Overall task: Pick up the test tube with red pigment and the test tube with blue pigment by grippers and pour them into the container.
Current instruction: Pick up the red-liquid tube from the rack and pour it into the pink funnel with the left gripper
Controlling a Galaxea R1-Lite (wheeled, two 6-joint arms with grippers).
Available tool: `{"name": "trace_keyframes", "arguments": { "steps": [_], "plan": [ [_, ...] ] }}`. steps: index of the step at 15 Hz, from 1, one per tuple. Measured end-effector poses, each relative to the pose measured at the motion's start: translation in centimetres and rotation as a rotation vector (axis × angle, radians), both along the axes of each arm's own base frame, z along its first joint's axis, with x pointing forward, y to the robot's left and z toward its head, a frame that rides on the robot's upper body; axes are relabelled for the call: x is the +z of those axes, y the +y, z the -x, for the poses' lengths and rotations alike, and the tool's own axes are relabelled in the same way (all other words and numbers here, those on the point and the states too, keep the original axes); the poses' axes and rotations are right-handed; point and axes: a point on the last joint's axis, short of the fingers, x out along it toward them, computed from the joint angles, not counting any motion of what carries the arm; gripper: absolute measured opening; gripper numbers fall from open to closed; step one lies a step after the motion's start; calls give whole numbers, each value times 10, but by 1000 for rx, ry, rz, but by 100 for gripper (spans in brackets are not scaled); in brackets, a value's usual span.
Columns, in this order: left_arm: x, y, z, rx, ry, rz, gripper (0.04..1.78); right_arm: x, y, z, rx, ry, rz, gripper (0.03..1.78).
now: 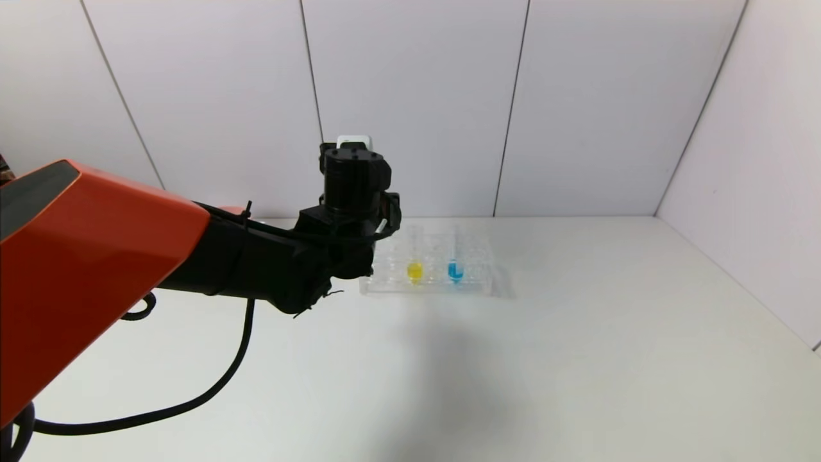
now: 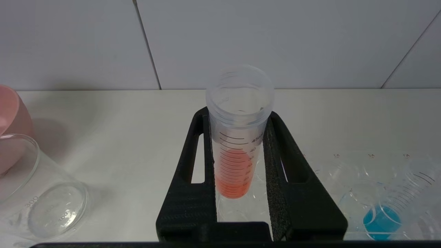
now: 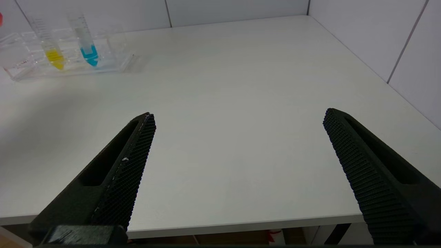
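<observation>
Left gripper (image 2: 237, 165) clamped on the slim clear graduated tube of orange-red liquid (image 2: 234, 172), upright over the clear rack (image 1: 430, 269), red pickup step; next: carry and tip into the clear glass beaker (image 2: 41, 203) nearby; right gripper (image 3: 237, 165) parked, spread wide.

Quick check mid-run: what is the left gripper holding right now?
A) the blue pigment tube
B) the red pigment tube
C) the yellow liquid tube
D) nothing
B: in the left wrist view the left gripper has its jaws closed on the red pigment tube; the blue pigment tube stands in the rack.
</observation>
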Motion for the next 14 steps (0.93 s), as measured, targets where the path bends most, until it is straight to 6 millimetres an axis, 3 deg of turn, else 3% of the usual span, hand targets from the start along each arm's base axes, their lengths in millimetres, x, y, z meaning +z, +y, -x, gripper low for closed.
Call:
{"name": "trace_keyframes", "arguments": {
  "steps": [3,5,14],
  "plan": [
    [3,15,11,-75,38,-11,43,0,0,0,0,0,0,177],
    [8,47,14,-125,68,-9,43,0,0,0,0,0,0,177],
    [30,262,32,-359,50,5,43,0,0,0,0,0,0,177]
  ]
}}
